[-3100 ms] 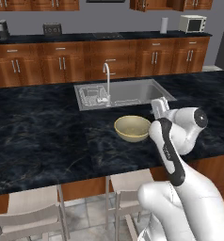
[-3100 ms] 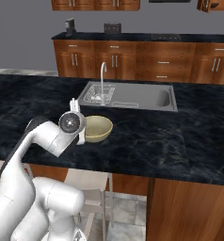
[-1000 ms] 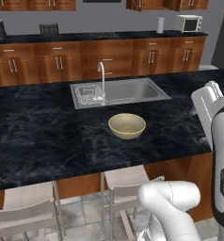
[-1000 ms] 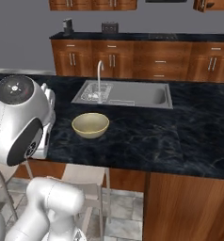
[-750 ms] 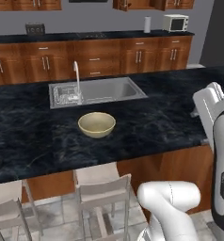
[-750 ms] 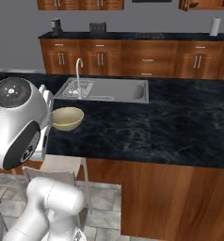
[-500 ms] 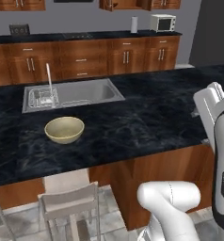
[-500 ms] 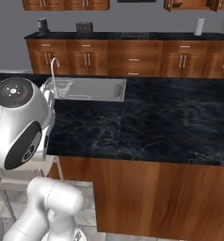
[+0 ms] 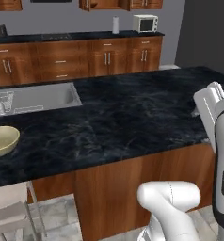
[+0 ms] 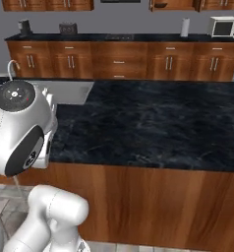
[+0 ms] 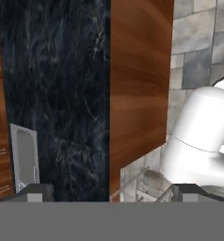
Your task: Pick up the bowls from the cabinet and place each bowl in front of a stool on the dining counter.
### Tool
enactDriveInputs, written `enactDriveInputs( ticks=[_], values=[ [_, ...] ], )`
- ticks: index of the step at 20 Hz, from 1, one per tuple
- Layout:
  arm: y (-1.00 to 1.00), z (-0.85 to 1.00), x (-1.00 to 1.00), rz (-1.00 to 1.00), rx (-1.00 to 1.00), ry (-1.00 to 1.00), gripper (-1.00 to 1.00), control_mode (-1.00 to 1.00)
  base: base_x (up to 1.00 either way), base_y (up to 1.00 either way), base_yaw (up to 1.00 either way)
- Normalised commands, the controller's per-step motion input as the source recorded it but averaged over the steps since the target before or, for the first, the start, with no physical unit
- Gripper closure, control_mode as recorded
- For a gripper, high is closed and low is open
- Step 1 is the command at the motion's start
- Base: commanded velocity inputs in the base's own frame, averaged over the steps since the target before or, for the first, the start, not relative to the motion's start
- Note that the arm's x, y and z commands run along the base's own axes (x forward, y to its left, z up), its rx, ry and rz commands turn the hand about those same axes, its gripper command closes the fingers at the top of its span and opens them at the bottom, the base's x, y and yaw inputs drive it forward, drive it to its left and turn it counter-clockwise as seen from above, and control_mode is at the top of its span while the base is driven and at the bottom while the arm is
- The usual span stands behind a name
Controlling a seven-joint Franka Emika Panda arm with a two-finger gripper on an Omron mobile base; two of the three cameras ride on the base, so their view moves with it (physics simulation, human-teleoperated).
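Arm raised and folded, pincer (image 11: 108, 192) spread wide, empty

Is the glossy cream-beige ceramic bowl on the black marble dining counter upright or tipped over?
Upright. The glossy cream-beige ceramic bowl sits on the black marble dining counter with its round rim level and its hollow facing up; it looks empty.

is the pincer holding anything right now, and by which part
Nothing is held. In the hand view the pincer is open, with its fingertips wide apart and nothing between them. The cream bowl sits free on the dining counter.
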Motion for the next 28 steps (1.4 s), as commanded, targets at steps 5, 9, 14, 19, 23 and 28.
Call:
enactDriveInputs(
  ticks=[5, 9, 14, 19, 23, 28],
  values=[
    [0.00, 0.00, 0.00, 0.00, 0.00, 0.00, -1.00, 1.00, 0.00, -1.00, 0.00],
    [0.00, 0.00, 0.00, 0.00, 0.00, 0.00, -1.00, 1.00, 0.01, -1.00, 0.00],
    [0.00, 0.00, 0.00, 0.00, 0.00, 0.00, -1.00, 1.00, 0.04, -1.00, 0.00],
    [0.00, 0.00, 0.00, 0.00, 0.00, 0.00, -1.00, 1.00, 0.02, -1.00, 0.00],
    [0.00, 0.00, 0.00, 0.00, 0.00, 0.00, -1.00, 1.00, 0.06, -1.00, 0.00],
    [0.00, 0.00, 0.00, 0.00, 0.00, 0.00, -1.00, 1.00, 0.15, -1.00, 0.00]
  ],
)
